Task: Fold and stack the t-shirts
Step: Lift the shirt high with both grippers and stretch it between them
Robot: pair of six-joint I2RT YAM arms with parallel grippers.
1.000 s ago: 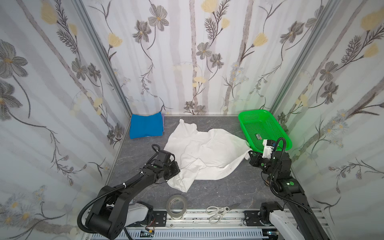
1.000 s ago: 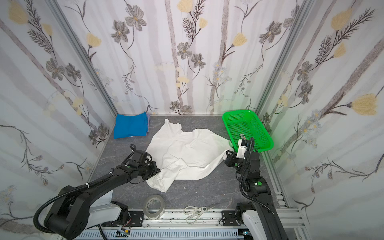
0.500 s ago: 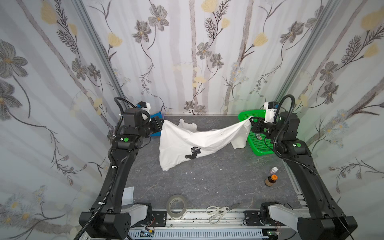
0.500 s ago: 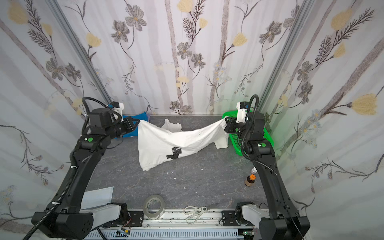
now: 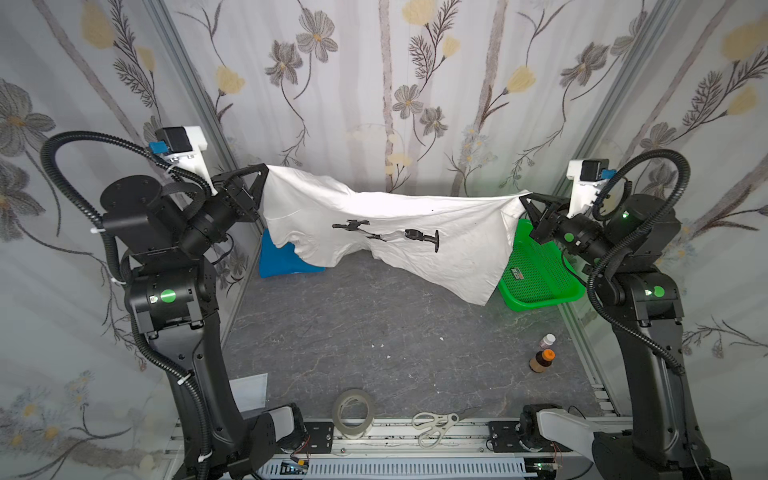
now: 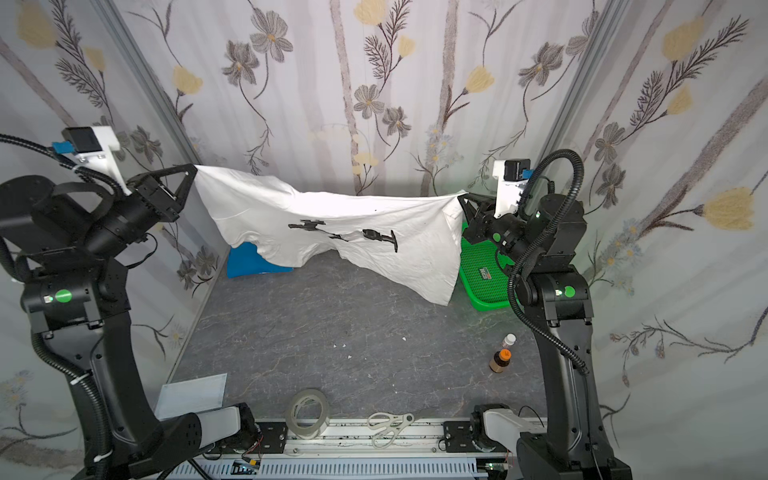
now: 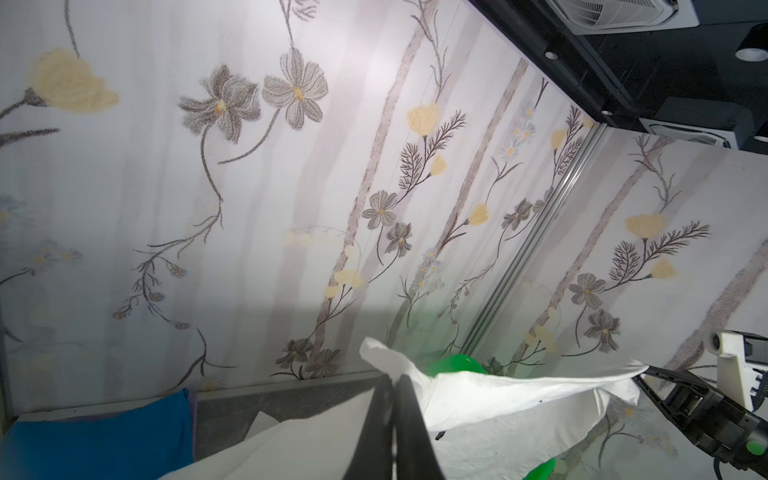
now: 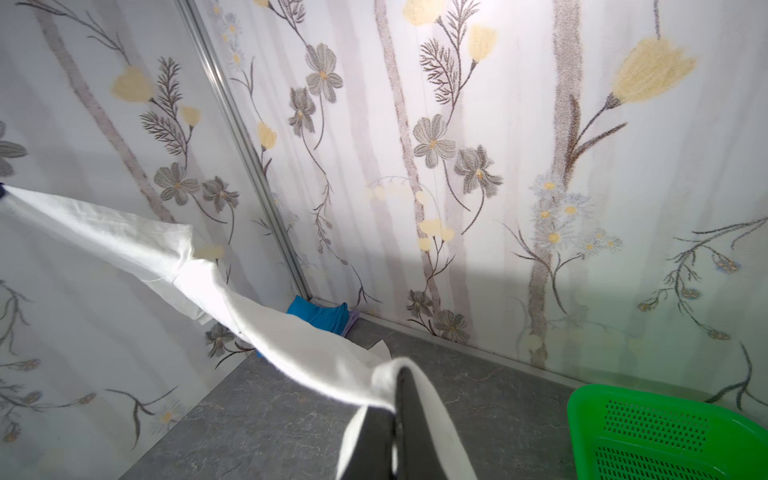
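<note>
Between the raised arms, the white shirt hangs stretched above the desk. The left end effector is clamped shut on its upper left corner and the right end effector on its upper right corner. The top edge sags slightly mid-span. The lowest corner hangs before the basket. The blue shirt lies folded in the far left corner, partly behind the cloth. Open desk lies below, with two bottles near the right arm.
</note>
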